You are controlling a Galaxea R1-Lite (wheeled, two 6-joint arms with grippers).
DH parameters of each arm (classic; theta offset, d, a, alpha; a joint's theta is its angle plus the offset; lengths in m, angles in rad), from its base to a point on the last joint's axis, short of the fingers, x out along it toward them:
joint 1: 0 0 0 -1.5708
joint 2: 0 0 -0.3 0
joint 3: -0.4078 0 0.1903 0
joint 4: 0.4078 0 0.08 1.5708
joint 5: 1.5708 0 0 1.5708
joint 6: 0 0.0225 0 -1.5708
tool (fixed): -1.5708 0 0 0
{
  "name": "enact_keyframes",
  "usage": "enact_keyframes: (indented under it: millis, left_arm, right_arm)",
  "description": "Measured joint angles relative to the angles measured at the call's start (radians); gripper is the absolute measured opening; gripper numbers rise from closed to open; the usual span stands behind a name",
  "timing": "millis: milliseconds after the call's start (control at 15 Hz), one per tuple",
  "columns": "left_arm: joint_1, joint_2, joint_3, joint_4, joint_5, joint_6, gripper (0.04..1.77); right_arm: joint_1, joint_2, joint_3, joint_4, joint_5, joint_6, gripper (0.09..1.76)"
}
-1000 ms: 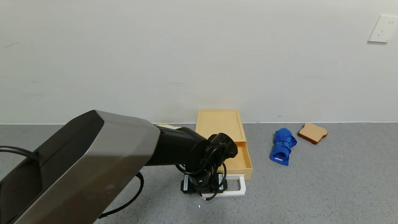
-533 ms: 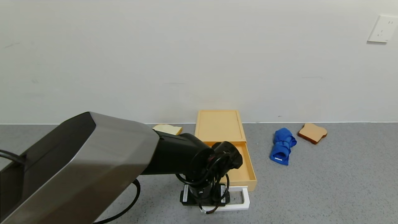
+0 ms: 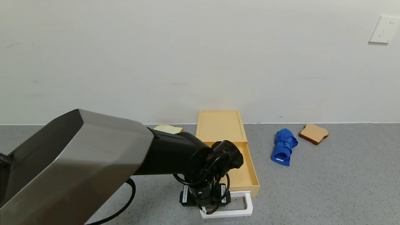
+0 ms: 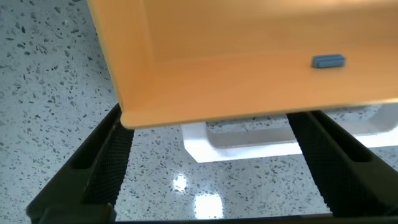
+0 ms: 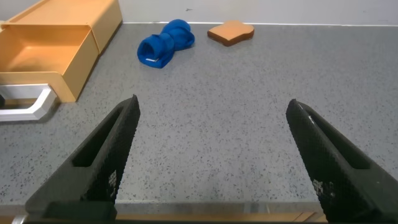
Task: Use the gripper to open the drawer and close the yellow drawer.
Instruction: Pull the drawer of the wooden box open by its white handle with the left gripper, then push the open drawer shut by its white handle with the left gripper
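The yellow drawer [image 3: 242, 175] stands pulled well out of its flat case [image 3: 220, 125] by the back wall. Its white loop handle [image 3: 239, 211] points toward me. My left gripper [image 3: 204, 200] hangs over the handle's left part. In the left wrist view the gripper [image 4: 217, 168] is open. Its dark fingers [image 4: 106, 165] stand wide apart on either side of the handle's corner [image 4: 249, 140], below the drawer's front wall [image 4: 249, 81]. My right gripper [image 5: 212, 106] is open and empty over bare table top. It sees the drawer [image 5: 43, 53] to one side.
A rolled blue cloth [image 3: 283, 147] and a brown bread slice [image 3: 314, 133] lie right of the drawer. A pale bread slice [image 3: 168, 128] lies left of the case by the wall. A small blue-grey tab [image 4: 328, 61] sits inside the drawer.
The drawer has slid farther out of its case toward me. My left gripper has shifted only a little and still hangs over the handle.
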Motion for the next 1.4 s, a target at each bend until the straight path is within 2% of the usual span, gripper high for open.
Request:
enact_keyframes:
  millis: [267, 533, 733, 933, 1067, 1200, 1267, 1400]
  left_arm:
    - [0.001, -0.046, -0.001, 0.011, -0.001, 0.014, 1.72]
    - [0.014, -0.142, -0.011, 0.072, 0.001, 0.064, 1.72]
    - [0.041, -0.241, -0.02, 0.119, 0.001, 0.156, 1.72]
    - [0.117, -0.363, -0.007, 0.124, -0.028, 0.343, 1.72]
    - [0.193, -0.431, 0.001, 0.119, -0.138, 0.437, 1.72]
    - [0.284, -0.493, 0.016, 0.093, -0.287, 0.524, 1.72]
    - [0.329, -0.523, 0.042, 0.05, -0.35, 0.564, 1.72]
    - [0.417, -0.579, 0.139, -0.105, -0.443, 0.636, 1.72]
  right_arm:
    - [0.0, 0.0, 0.0, 0.0, 0.0, 0.0, 1.73]
    - [0.0, 0.0, 0.0, 0.0, 0.0, 0.0, 1.73]
    - [0.0, 0.0, 0.0, 0.0, 0.0, 0.0, 1.73]
    - [0.0, 0.0, 0.0, 0.0, 0.0, 0.0, 1.73]
    - [0.0, 0.0, 0.0, 0.0, 0.0, 0.0, 1.73]
    - [0.0, 0.0, 0.0, 0.0, 0.0, 0.0, 1.73]
    - [0.0, 0.0, 0.0, 0.0, 0.0, 0.0, 1.73]
    - [0.0, 0.0, 0.0, 0.0, 0.0, 0.0, 1.73]
